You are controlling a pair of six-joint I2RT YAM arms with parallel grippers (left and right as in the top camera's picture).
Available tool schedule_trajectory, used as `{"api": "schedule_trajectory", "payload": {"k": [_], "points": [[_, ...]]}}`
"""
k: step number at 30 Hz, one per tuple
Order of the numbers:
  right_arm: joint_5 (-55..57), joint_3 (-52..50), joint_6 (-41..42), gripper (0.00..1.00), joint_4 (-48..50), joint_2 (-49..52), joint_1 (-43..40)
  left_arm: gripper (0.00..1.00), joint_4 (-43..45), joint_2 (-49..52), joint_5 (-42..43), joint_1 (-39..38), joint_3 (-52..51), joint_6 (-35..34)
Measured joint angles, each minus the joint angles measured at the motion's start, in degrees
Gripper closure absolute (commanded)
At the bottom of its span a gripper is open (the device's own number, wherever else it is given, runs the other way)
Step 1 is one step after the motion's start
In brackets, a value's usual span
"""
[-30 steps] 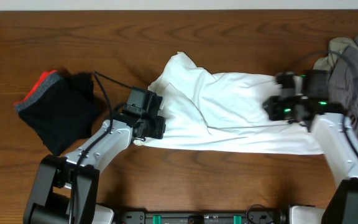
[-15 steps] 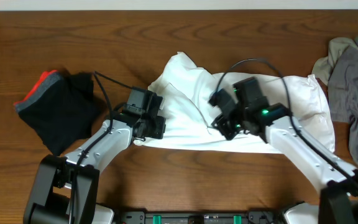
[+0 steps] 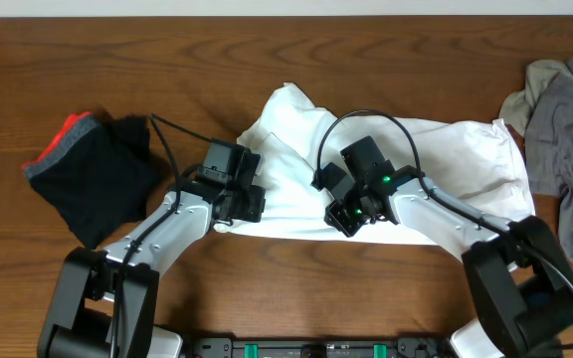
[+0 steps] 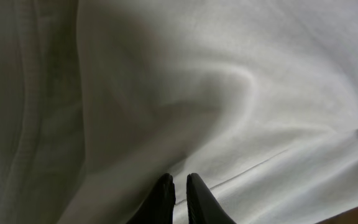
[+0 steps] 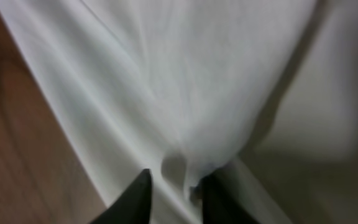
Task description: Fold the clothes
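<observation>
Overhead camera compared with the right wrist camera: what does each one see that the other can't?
Only the overhead view shows the whole white shirt spread out, a black garment on the left and grey clothes on the right. Only the right wrist view shows, close up, the right gripper with a bunch of fabric between its dark fingertips. Both show the white shirt and the brown wooden table.

No legible text, labels or numbers, white garment (image 3: 446, 159) seemingly plain
</observation>
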Motion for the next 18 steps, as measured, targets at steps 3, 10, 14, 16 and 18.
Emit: {"api": "schedule_trajectory", "payload": {"k": [3, 10, 14, 16, 18], "points": [[1.2, 0.0, 0.1, 0.98, 0.3, 0.9, 0.0, 0.89, 0.0, 0.0, 0.0, 0.0, 0.0, 0.0], [6.6, 0.7, 1.5, 0.99, 0.7, 0.9, 0.1, 0.89, 0.0, 0.0, 0.0, 0.0, 0.0, 0.0], [11.6, 4.3, 1.8, 0.99, 0.9, 0.9, 0.1, 0.89, 0.0, 0.0, 0.0, 0.0, 0.0, 0.0], [15.3, 7.1, 1.8, 0.94, 1.7, 0.9, 0.1, 0.89, 0.0, 0.0, 0.0, 0.0, 0.0, 0.0], [18.9, 9.6, 2.6, 0.72, 3.1, 0.9, 0.1, 0.89, 0.0, 0.0, 0.0, 0.0, 0.0, 0.0]]}}
